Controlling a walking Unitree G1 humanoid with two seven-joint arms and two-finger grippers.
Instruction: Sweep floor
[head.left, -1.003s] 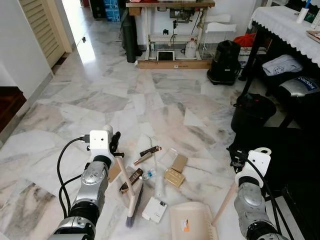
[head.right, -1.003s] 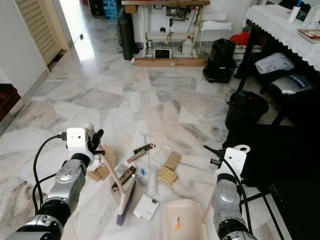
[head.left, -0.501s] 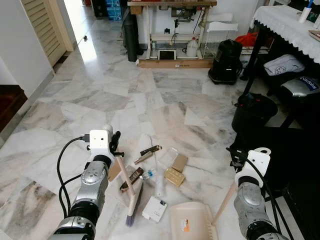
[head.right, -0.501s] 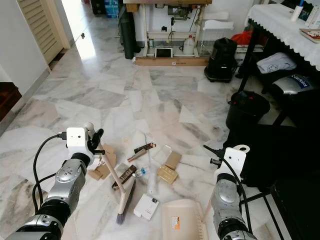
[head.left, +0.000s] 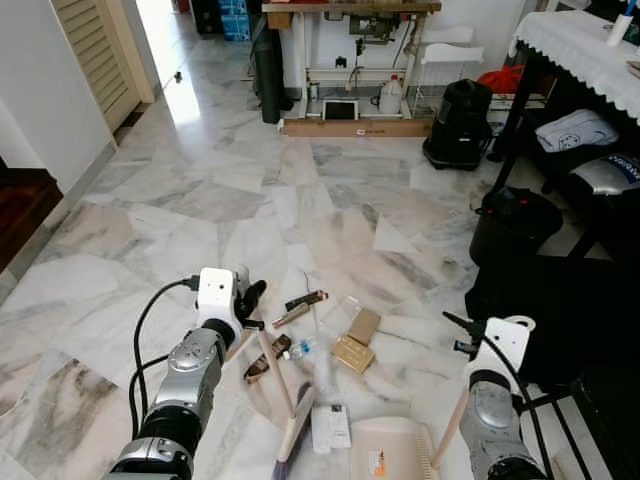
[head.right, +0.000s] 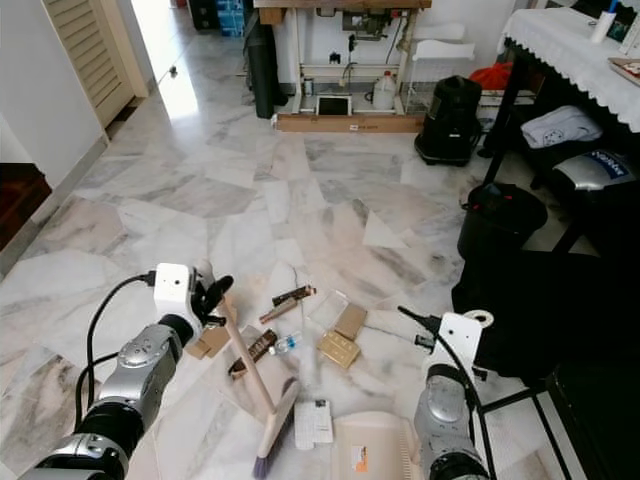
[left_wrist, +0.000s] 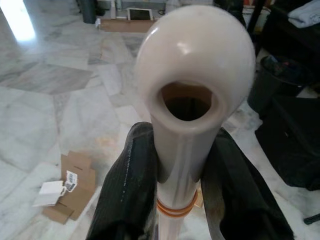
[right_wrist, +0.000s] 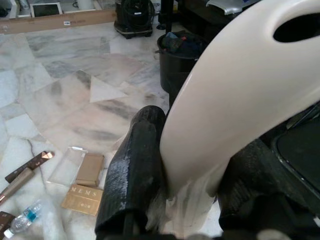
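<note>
Left gripper grasping the broom handle, its bristles on the marble floor beside a white box. Right gripper clenched on the dustpan handle, pan near right of litter.

**Where my four cameras sit**

My two head eyes look forward and down from standing height over the marble floor. They share nearly the whole scene: the litter near my feet, both my forearms, and the black bin to my right. The right eye is set slightly to the side, so everything sits a little further left in its picture.

My left wrist camera looks along the broom handle from very close, with floor beyond. My right wrist camera looks along the dustpan handle, equally close, and shares the gold box with the head eyes.
</note>
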